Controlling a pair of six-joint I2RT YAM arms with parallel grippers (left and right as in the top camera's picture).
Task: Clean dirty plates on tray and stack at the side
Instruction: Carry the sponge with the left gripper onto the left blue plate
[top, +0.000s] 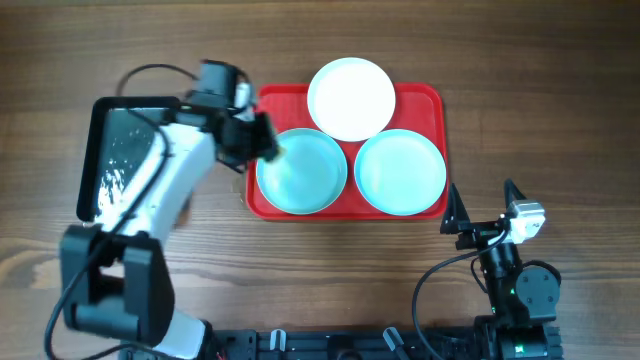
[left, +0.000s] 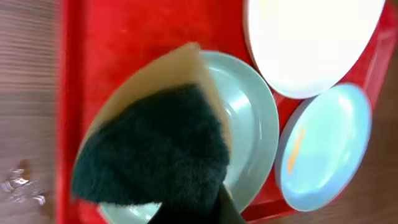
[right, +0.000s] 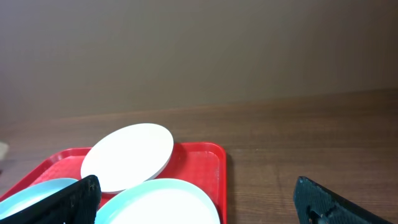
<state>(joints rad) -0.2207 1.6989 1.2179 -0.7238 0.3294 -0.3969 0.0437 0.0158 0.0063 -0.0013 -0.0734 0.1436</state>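
The red tray (top: 420, 98) holds three plates: a white plate (top: 350, 97) at the back, an aqua plate (top: 305, 172) at front left and an aqua plate (top: 400, 172) at front right. My left gripper (top: 262, 142) is at the left aqua plate's rim, shut on a sponge (left: 155, 146) with a dark green face and tan back that rests over that plate (left: 252, 118). The right aqua plate (left: 323, 146) has an orange reflection. My right gripper (top: 482, 212) is open and empty, just right of the tray's front corner (right: 211, 163).
A black tray (top: 115, 160) with white specks lies left of the red tray, under my left arm. Wooden table all round.
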